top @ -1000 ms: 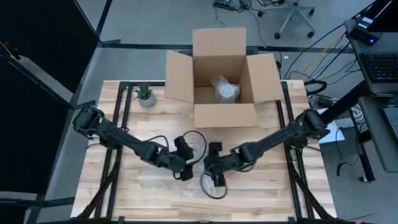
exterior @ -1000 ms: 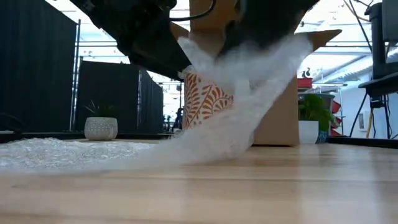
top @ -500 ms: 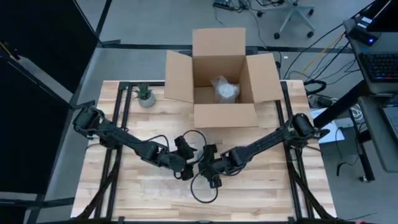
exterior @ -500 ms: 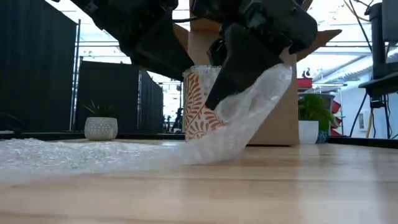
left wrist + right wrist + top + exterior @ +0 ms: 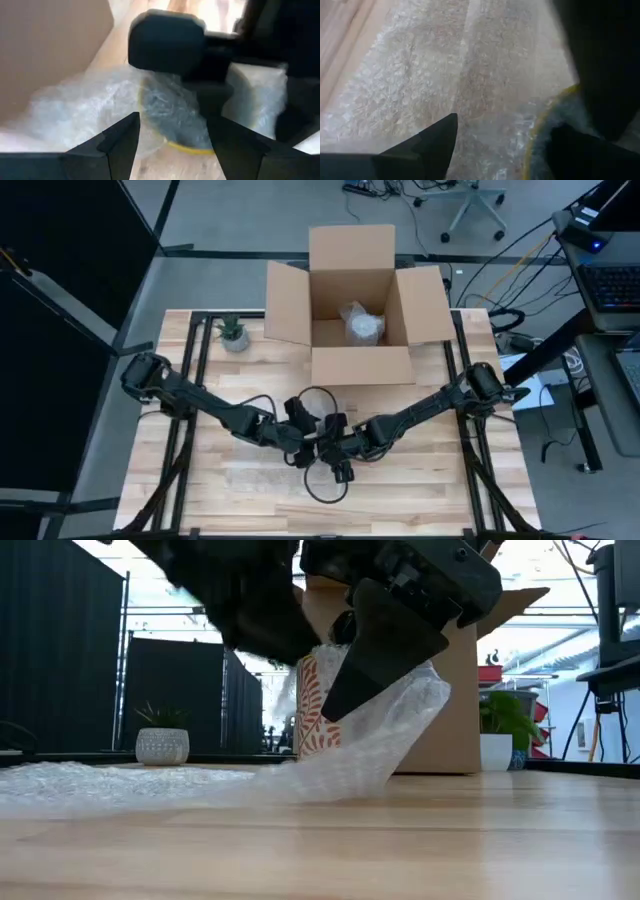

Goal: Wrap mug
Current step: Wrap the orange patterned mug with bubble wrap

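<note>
– 2 grippers over 1 mug (image 5: 318, 705): how do you read them?
– Your left gripper (image 5: 303, 448) is spread wide, mug rim just beyond its fingers and nothing between them. Your right gripper (image 5: 335, 460) is also spread and nothing shows clamped. The lifted flap of bubble wrap (image 5: 400, 725) leans against it and the mug's side.

– Where's the mug?
– Upright on the wrap at mid-table, in front of the cardboard box (image 5: 350, 365).

– Risks?
– 3. The grippers nearly touch, so any sideways move could knock them together. A push on the flap could tip the mug, which looks tall for its base. The flap is only propped, so I expect it to slump if you back off.

– Room to move?
– Open table (image 5: 440, 490) toward the near edge and both sides. The box is near behind, and the plant pot (image 5: 234, 335) is well apart.
</note>
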Controlling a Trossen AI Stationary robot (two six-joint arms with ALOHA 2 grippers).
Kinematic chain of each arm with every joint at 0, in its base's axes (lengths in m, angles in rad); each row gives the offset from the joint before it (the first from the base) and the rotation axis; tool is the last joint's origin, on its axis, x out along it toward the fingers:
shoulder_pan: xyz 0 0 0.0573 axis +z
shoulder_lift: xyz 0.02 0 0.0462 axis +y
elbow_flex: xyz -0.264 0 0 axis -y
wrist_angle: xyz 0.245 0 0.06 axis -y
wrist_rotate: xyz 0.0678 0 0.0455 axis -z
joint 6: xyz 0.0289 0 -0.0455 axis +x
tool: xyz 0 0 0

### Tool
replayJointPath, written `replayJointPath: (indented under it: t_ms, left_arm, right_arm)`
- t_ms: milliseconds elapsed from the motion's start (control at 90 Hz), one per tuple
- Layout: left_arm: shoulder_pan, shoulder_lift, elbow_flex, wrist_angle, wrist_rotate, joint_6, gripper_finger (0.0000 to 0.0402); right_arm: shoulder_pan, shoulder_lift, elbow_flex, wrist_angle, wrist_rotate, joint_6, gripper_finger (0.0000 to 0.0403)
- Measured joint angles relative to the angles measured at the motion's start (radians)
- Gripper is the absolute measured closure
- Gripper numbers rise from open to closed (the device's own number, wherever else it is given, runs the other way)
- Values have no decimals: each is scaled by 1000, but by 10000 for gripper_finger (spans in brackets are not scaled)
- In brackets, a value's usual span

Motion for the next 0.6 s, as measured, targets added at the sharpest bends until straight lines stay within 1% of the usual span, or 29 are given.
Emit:
replayJointPath:
  t_ms: [89, 222, 367, 489, 600]
  left_arm:
    - [1, 25, 1, 11, 9, 0, 180]
    - [2, 33, 3, 17, 22, -1, 180]
    - [1, 33, 2, 18, 30, -2, 180]
    - [1, 33, 2, 17, 38, 1, 180]
    - [1, 34, 2, 16, 40, 1, 180]
  right_arm:
    - [1, -3, 1, -10, 0, -1, 152]
    - [7, -48, -4, -21, -4, -4, 152]
    - [7, -151, -9, -46, -16, 6, 152]
    - [9, -248, -3, -86, -4, 5, 152]
    - [14, -294, -3, -123, 16, 11, 152]
